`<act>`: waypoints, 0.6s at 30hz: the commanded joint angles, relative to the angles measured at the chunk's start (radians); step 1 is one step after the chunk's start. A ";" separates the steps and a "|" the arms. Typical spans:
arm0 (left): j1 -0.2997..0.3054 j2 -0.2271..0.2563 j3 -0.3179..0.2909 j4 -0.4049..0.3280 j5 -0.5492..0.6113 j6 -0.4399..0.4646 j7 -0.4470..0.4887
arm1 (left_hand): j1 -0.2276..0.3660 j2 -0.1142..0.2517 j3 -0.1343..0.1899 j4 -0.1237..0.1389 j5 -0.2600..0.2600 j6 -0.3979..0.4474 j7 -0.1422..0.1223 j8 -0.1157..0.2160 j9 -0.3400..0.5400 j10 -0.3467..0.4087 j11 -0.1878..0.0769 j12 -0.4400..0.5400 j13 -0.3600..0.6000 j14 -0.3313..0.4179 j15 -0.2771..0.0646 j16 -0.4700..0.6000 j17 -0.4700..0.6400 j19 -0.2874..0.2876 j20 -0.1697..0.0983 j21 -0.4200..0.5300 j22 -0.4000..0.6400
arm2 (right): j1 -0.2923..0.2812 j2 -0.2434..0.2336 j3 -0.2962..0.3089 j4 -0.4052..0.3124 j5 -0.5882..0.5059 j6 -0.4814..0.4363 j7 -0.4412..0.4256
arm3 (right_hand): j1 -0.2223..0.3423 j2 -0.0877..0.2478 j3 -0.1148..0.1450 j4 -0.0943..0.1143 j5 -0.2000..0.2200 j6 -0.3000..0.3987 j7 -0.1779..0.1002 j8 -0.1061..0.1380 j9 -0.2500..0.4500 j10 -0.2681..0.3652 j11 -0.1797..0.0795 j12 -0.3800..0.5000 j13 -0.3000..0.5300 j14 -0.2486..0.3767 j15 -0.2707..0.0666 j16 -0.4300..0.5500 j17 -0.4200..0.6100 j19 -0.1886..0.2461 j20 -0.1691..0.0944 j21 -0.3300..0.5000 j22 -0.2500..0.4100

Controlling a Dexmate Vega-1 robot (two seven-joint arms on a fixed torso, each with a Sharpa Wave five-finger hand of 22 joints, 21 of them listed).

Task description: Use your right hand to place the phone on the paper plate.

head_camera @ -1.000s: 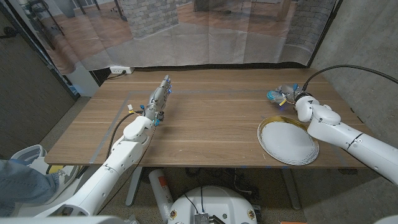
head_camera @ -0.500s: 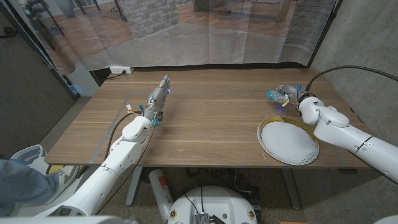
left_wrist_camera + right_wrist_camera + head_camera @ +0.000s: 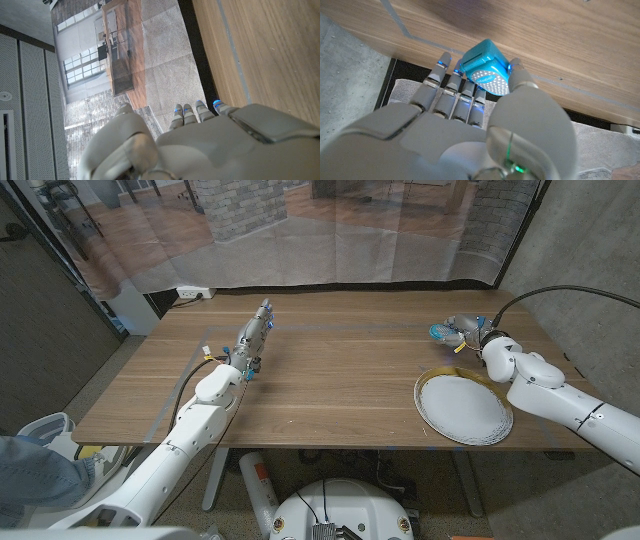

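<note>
A small teal phone (image 3: 440,333) is held up near the table's far right edge. My right hand (image 3: 468,330) is around it; in the right wrist view the phone (image 3: 487,67) sits between the fingers (image 3: 451,82) on one side and the thumb (image 3: 520,77) on the other, both touching it. The white paper plate (image 3: 463,408) with a gold rim lies nearer me, just in front of that hand, with nothing on it. My left hand (image 3: 255,335) reaches out over the table's left half, fingers straight, holding nothing.
A grey concrete wall (image 3: 590,270) stands close on the right. The right arm's black cable (image 3: 560,290) arcs above the table's corner. Tape lines (image 3: 190,375) mark the left of the table. A person's blue-clad limb (image 3: 30,470) shows at the lower left.
My right wrist has shifted slightly rightward and away from the plate, while the hand stays at the phone. The plate and the left arm have not moved.
</note>
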 commanded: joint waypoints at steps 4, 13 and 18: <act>-0.020 -0.005 0.001 0.027 -0.002 -0.001 -0.026 | 0.000 0.011 -0.005 0.001 -0.006 0.006 0.009 -0.001 0.003 0.002 0.003 0.000 0.003 0.007 0.001 0.003 0.002 0.001 0.006 0.006 0.003 | -0.057 -0.016 0.039 -0.065 -0.007 -0.017 -0.024 | 0.040 0.043 0.003 0.010 0.005 0.081 -0.073 0.003 0.005 0.000 -0.014 -0.003 0.004 -0.011 -0.105 -0.006 0.003 -0.003 -0.001 -0.007 0.002; -0.022 -0.004 0.001 0.024 -0.003 0.004 -0.034 | 0.001 0.011 -0.006 0.000 -0.007 0.007 0.008 -0.001 0.003 0.004 0.000 0.000 0.004 0.007 0.002 0.003 0.002 0.000 0.007 0.006 0.003 | -0.094 -0.038 0.061 -0.097 0.004 -0.027 -0.015 | 0.043 0.045 0.002 0.009 0.005 0.090 -0.078 0.004 0.006 0.009 -0.017 0.000 0.004 -0.010 -0.107 -0.006 0.004 -0.005 0.000 -0.008 0.002; -0.020 -0.001 0.001 0.015 0.002 0.007 -0.028 | 0.001 0.012 -0.007 0.000 -0.007 0.010 0.008 0.000 0.003 0.013 0.006 0.003 0.004 0.008 0.003 0.003 0.002 0.000 0.007 0.006 0.003 | -0.118 -0.054 0.071 -0.114 0.005 -0.032 -0.016 | 0.043 0.045 0.001 0.010 0.005 0.091 -0.077 0.004 0.006 0.009 -0.015 0.000 0.005 -0.007 -0.107 -0.007 0.004 -0.005 -0.001 -0.009 0.003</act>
